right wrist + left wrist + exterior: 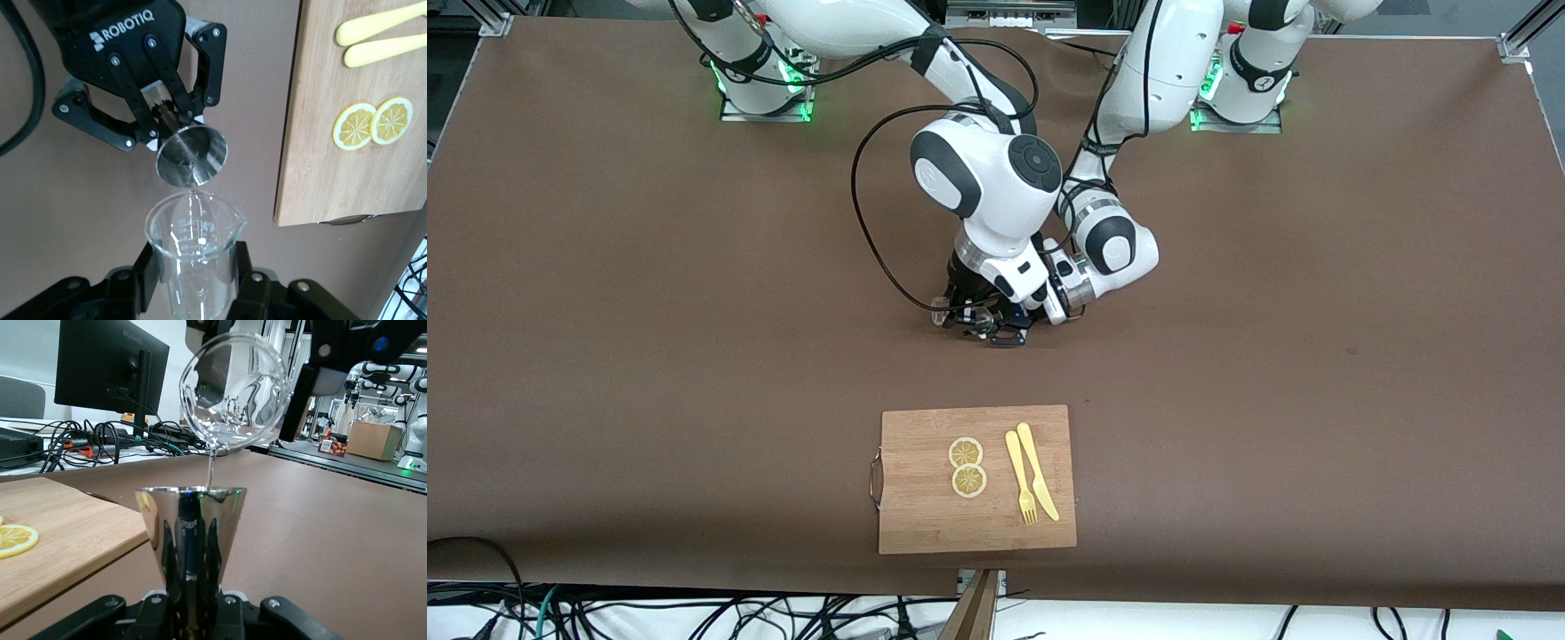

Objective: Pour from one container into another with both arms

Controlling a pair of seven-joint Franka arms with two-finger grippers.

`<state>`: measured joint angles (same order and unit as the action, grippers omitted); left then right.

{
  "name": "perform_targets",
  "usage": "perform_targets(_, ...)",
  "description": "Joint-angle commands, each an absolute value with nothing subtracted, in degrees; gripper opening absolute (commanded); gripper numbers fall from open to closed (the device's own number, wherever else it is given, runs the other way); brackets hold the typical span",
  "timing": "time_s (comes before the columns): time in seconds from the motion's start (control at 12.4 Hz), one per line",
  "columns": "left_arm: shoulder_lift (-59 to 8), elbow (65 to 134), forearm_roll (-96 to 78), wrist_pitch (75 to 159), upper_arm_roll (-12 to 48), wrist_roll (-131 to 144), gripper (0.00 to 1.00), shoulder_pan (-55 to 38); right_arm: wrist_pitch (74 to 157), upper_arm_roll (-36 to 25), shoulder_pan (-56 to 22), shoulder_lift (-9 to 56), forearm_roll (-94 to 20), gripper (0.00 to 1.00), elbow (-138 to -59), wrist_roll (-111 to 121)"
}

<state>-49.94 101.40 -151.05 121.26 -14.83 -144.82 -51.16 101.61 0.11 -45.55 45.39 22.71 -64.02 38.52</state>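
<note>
Right gripper [193, 283] clamps glass beaker [191, 233] – fragile, slick; hold mid-wall. Left gripper [155, 115] pinches steel jigger [190, 540] at waist – rigid, light.

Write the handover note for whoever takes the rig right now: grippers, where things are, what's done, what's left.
Left gripper: shut on the steel measuring cup, held upright over the bare table, farther from the front camera than the cutting board.
Right gripper: shut on the glass beaker, tilted with its spout just above the cup.
Done: both containers are picked up and brought together; a thin stream of clear liquid is running from beaker into cup.
Left: finish the pour, tip the beaker back upright, set both down.
On the board, untouched: two lemon slices, a yellow fork and knife.
</note>
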Motion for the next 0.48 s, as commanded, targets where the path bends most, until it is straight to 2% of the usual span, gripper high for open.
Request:
perform_targets(0.0,-50.8,100.4,-162.3,121.9,-16.0,-147.3,0.00,-53.3,101.6,0.4,-44.7,45.0,20.9,0.32,-63.7,38.6)
perform_targets(0.4,-50.4,99.7,-162.2,122.0,-16.0,-147.3,0.00,-52.8,105.7,0.6,-38.7,45.0,7.4,0.33,-63.7,43.5)
